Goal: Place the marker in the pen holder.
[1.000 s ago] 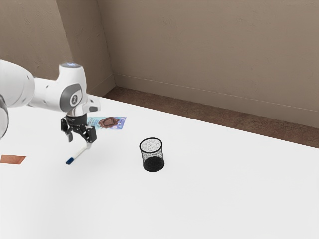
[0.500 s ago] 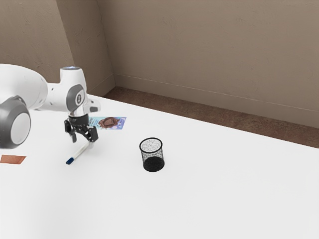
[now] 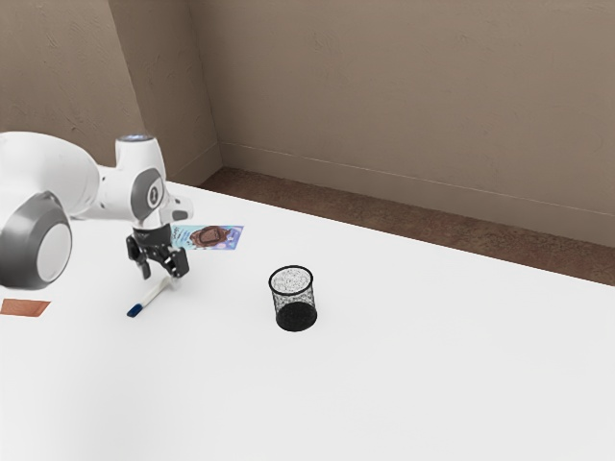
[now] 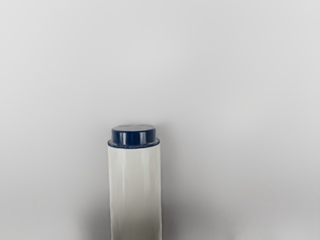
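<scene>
From over here, in the exterior view, the white marker (image 3: 152,297) is lying flat on the table (image 3: 404,375), just below the black two-finger gripper (image 3: 163,273). Its long axis is running from the blue cap (image 3: 135,310), near and toward the exterior view's left, to the white end, farther off and toward the right, under the hand. The fingers are standing spread, one toward either side of the barrel, pinching nothing, and their line is crossing the marker's length, so the coming grasp seems to be wanting a little more drop, then a squeeze. The wire-mesh pen holder (image 3: 293,298) is standing upright, well apart toward the right. Compared with half a second ago, the gripper is sitting slightly lower and the arm's big joint (image 3: 36,245) is hanging a bit farther right, while marker and holder are keeping their places.

In the wrist view, the barrel is running out from beneath the hand toward a short blue plug (image 4: 133,136), probably the tail end rather than the cap, though I'm not seeing enough to swear to it.
</scene>
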